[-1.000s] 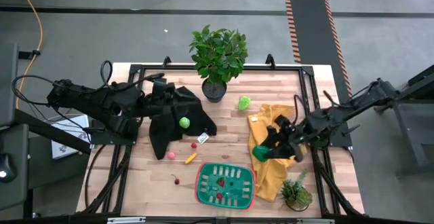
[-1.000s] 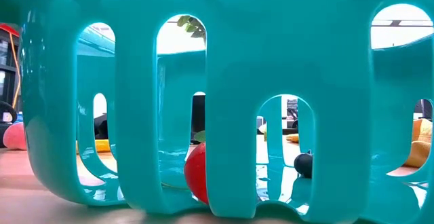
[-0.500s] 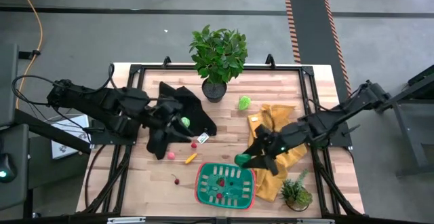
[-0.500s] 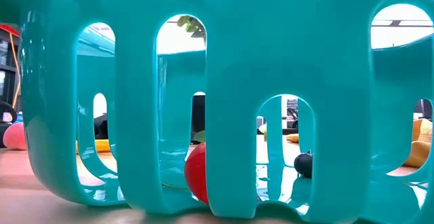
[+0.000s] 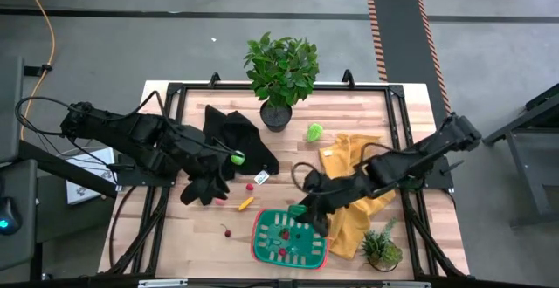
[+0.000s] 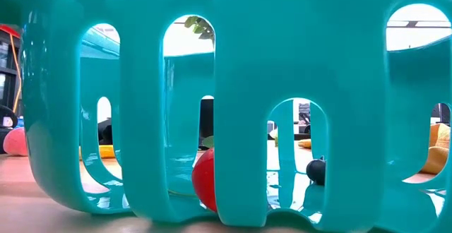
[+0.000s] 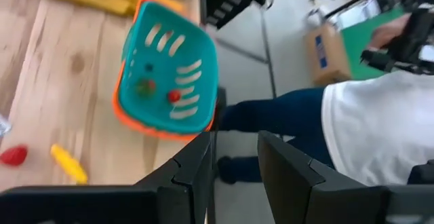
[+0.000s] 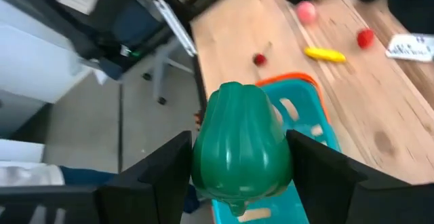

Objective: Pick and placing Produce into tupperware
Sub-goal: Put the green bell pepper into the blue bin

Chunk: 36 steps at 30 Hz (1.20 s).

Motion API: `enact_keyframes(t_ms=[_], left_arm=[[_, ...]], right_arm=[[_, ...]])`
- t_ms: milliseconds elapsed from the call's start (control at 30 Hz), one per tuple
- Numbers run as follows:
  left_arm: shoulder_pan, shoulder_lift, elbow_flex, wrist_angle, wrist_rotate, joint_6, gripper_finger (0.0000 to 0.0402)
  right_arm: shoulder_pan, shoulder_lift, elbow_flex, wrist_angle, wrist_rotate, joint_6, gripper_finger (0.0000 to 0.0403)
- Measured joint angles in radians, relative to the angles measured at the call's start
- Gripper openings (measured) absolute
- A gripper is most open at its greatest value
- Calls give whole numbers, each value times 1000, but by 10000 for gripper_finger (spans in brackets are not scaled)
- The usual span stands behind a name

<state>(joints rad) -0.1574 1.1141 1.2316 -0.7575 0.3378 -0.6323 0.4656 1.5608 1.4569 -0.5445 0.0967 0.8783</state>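
Note:
The tupperware, a teal-green slotted tray with a red-orange rim, stands near the table's front edge with small red bits in it. The low view looks through its slotted wall at a red piece. My right gripper hangs over the tray's far rim, shut on a dark green pepper. My left gripper hovers open and holds nothing, beside a pink piece and a yellow piece. A lime-green ball lies on a black cloth. My right gripper pinches the green pepper by its two opposite sides between its two fingers. The fingers slant downward, coming from the table's right side. The pepper is lifted clear, above the tupperware's far rim.
A yellow cloth lies right of the tray. A big potted plant stands at the far edge and a small one at the near right. Another lime-green piece, red bits and a white tag lie loose. A person stands beyond the table's near edge.
My right gripper has carried the green pepper from over the yellow cloth toward the table's left and near edge, to above the tupperware's far rim. My left gripper has tipped downward and swung toward the near edge.

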Motion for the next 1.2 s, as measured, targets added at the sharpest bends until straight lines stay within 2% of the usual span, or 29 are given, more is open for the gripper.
enact_keyframes(t_ms=[533, 900, 1200], left_arm=[[-1, 0, 0, -85, 10, 102, 111], [0, 0, 0, -119, 10, 132, 111], [0, 0, 0, -138, 9, 139, 111]], right_arm=[[37, 179, 87, -174, 1, 174, 212], [82, 245, 87, -183, 1, 267, 212], [81, 288, 87, -174, -1, 269, 212]])
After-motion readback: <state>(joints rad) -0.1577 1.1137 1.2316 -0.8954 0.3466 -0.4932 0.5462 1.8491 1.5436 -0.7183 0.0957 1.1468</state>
